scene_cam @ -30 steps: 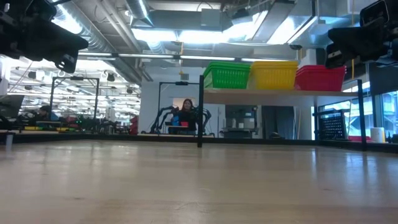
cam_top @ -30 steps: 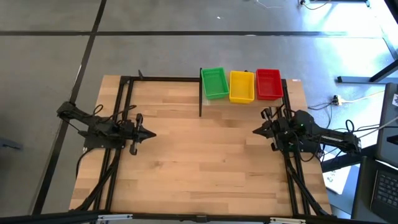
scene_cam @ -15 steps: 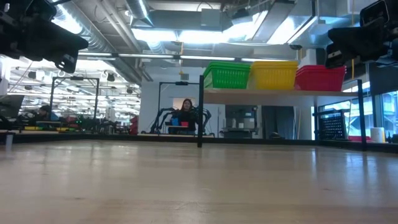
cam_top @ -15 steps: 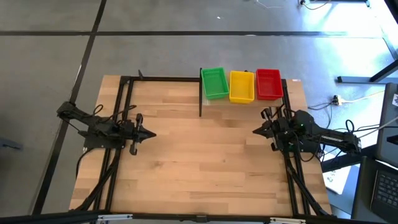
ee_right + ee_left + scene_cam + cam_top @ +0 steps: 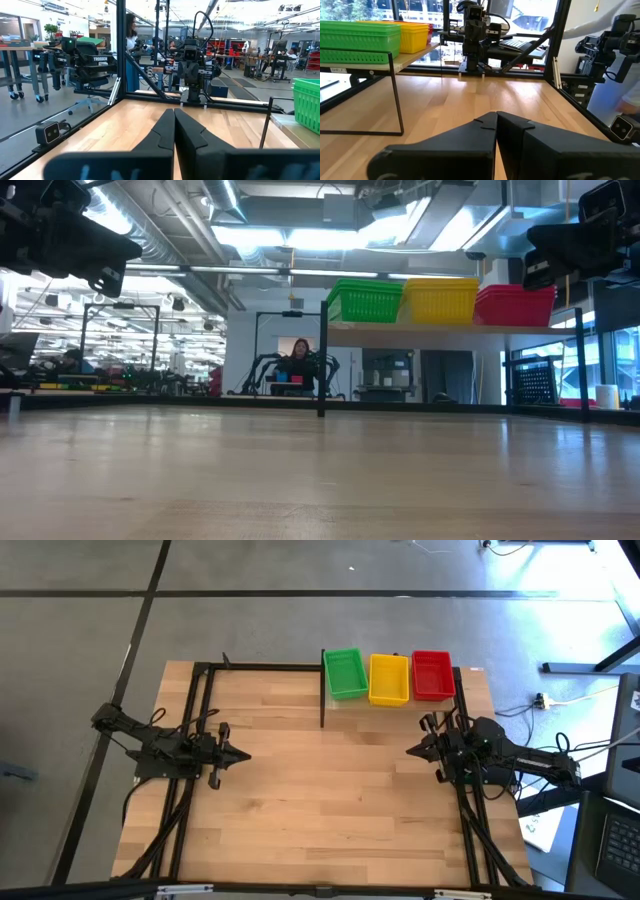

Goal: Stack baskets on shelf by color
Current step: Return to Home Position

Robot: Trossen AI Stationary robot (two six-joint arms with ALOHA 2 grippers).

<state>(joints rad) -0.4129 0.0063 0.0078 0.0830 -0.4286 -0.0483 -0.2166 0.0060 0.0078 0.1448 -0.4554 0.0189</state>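
The shelf (image 5: 430,329) sits at the far edge of the table (image 5: 330,800) with the baskets side by side on it. The green baskets (image 5: 345,673) are right by the dark post (image 5: 322,690), the yellow baskets (image 5: 389,678) are in the middle and the red baskets (image 5: 432,675) are at the right end. Can't count how many are in each pile. The left end effector (image 5: 240,755) hangs over the table's left side, fingers pinched together, holding nothing. The right end effector (image 5: 412,751) is closed and empty too, over the right side, near the red pile but clear of it.

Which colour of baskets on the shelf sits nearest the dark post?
The green baskets, beside the post; the yellow baskets sit in the middle, the red baskets farthest.
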